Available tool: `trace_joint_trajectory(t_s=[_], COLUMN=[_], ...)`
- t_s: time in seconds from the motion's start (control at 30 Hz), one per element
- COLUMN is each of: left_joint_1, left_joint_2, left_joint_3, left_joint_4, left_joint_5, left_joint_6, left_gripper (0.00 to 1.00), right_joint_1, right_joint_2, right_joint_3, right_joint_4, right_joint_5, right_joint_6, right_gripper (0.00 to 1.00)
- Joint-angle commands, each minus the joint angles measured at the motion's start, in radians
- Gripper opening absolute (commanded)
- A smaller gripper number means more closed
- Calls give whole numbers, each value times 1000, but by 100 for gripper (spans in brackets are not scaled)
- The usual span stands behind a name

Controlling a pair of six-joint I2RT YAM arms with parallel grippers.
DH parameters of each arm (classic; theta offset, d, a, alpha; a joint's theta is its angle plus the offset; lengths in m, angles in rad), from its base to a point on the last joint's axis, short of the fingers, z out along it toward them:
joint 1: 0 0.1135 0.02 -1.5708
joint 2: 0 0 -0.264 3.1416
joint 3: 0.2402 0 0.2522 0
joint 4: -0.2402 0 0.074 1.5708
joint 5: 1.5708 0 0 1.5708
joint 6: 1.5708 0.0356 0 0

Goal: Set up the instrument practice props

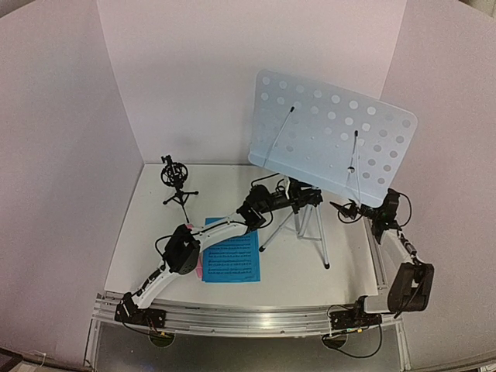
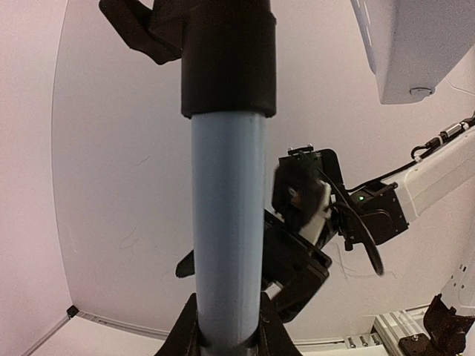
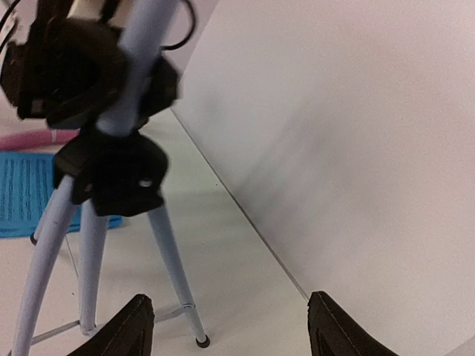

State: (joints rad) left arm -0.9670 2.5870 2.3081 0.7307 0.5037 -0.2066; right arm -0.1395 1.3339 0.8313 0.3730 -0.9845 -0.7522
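The music stand has a pale-blue perforated desk (image 1: 333,136) on a silver tripod (image 1: 311,229) at the middle right of the table. My left gripper (image 1: 288,198) is shut on the stand's pole (image 2: 226,222), with a finger (image 2: 178,335) on each side of it. My right gripper (image 1: 342,209) hangs open just right of the tripod, its fingertips (image 3: 133,326) wide apart with nothing between them. A bright blue sheet-music page (image 1: 232,260) lies flat in front. The pink microphone (image 3: 30,139) lies at its left edge, mostly hidden under my left arm. The black tripod mic holder (image 1: 177,182) stands at the back left.
White walls close in the table at the back and on both sides; the right wall (image 3: 356,148) is close to my right gripper. The tripod's legs (image 3: 172,267) spread over the table, joined by a black hub (image 3: 111,174). A metal rail (image 1: 256,318) runs along the near edge.
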Motion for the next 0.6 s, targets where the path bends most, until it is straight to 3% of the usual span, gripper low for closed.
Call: trace_joint_trajectory(t_s=[0.0, 0.2, 0.33, 0.47, 0.57], left_joint_1=[34, 30, 28, 28, 28], left_joint_2=[25, 30, 34, 42, 42], left_joint_3=[30, 40, 45, 54, 46], left_joint_4=[28, 19, 12, 1, -5], left_joint_5=[25, 16, 16, 8, 11], left_joint_6=[27, 25, 25, 30, 32], left_gripper=[0, 0, 0, 0, 0], right_joint_1=[98, 133, 158, 199, 219], right_joint_2=[-64, -67, -55, -48, -46], right_joint_3=[-27, -13, 21, 36, 46], right_joint_4=[-72, -80, -176, -230, -229], right_joint_5=[96, 124, 98, 117, 141], right_joint_6=[-390, -450, -520, -574, -584], right_gripper=[67, 62, 43, 51, 52])
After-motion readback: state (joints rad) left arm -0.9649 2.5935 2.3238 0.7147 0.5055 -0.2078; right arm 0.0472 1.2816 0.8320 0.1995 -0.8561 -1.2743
